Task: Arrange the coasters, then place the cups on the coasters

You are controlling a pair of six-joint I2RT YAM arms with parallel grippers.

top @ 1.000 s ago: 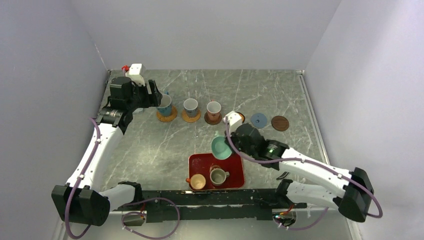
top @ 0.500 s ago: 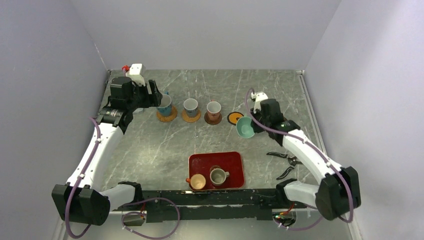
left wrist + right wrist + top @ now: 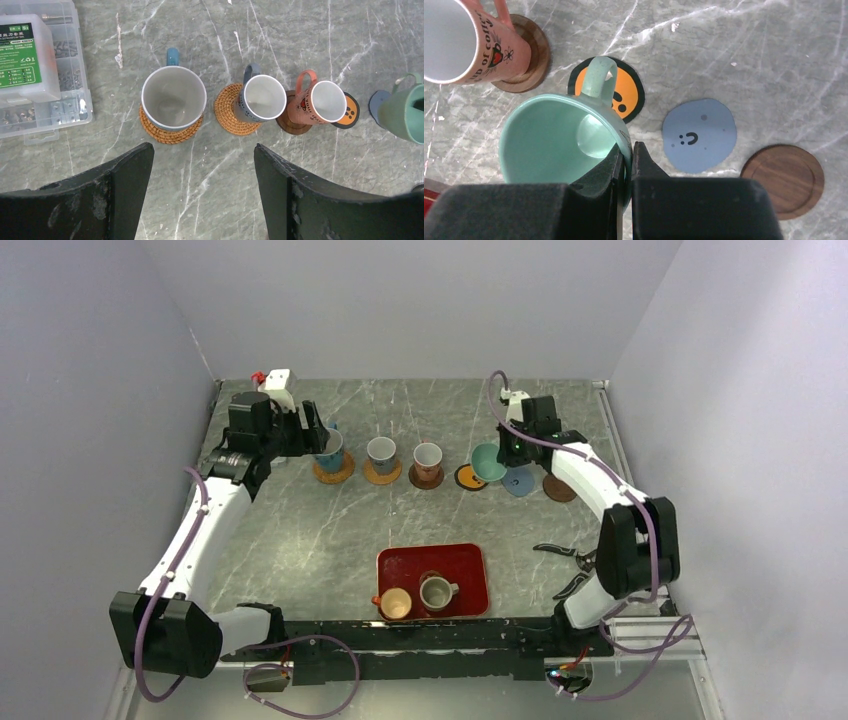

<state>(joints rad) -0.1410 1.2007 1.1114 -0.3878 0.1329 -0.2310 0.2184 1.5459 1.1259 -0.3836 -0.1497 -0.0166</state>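
Six coasters lie in a row at the back. A large blue cup (image 3: 329,450) with a blue handle stands on a tan woven coaster (image 3: 333,472). A second cup (image 3: 381,452) sits on the other tan coaster (image 3: 227,110), and an orange-handled cup (image 3: 427,457) on a dark brown one (image 3: 531,55). My right gripper (image 3: 626,155) is shut on the rim of the teal cup (image 3: 549,140). It holds the cup tilted above the black-and-orange coaster (image 3: 629,95), beside the bare blue-grey coaster (image 3: 699,135) and the dark brown coaster (image 3: 784,180). My left gripper (image 3: 204,150) hangs open just short of the large blue cup.
A red tray (image 3: 400,560) near the front holds an orange cup (image 3: 396,603) and a grey-olive cup (image 3: 436,592). A clear plastic parts box (image 3: 40,65) sits at the far left. A black hand tool (image 3: 565,552) lies on the table at the right.
My right arm has carried the teal cup from beside the red tray back and to the right, over the coaster row. The left arm has shifted only slightly.
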